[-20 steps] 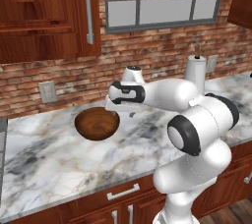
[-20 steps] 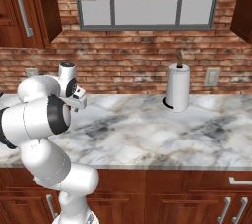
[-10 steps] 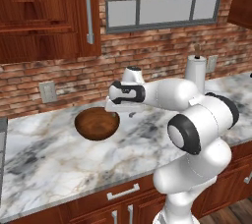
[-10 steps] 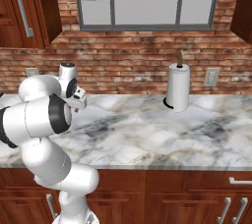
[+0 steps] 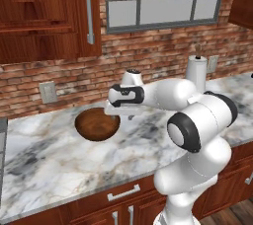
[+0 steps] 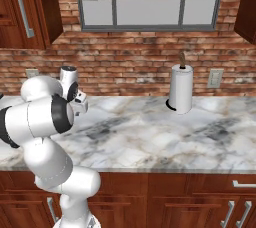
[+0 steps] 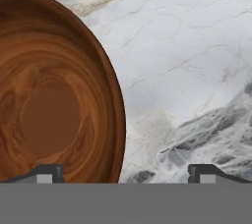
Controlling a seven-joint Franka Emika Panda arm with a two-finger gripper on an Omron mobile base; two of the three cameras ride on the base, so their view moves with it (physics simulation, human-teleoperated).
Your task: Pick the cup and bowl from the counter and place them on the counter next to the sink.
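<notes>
My jaws stand wide, nothing between them. In the hand view the two fingertips sit at the bottom edge, well apart, and the bowl's rim passes between them.

Key relation: the bowl takes the left half of the hand view, its right rim curving from the upper left down to the bottom, nearer the left tip than the right. So one tip is over the bowl's inside and the other over bare marble outside it. I read that as a rim pinch lining up: left tip inside the wall, right tip outside. The bowl is round, so no long axis matters; only the rim's tangent does, and it runs roughly bottom to top of the hand view, square to the line between my tips.

In the left base view the bowl sits on the bench left of centre, with my gripper just above its right edge. Only one arm here, so no choice of side.

Cup: I can't place it from here. Sink: likewise.

In the right base view a paper towel roll stands at the back of the bench, right of centre, well apart from me.

Writing, brands, labels: none readable anywhere.
</notes>
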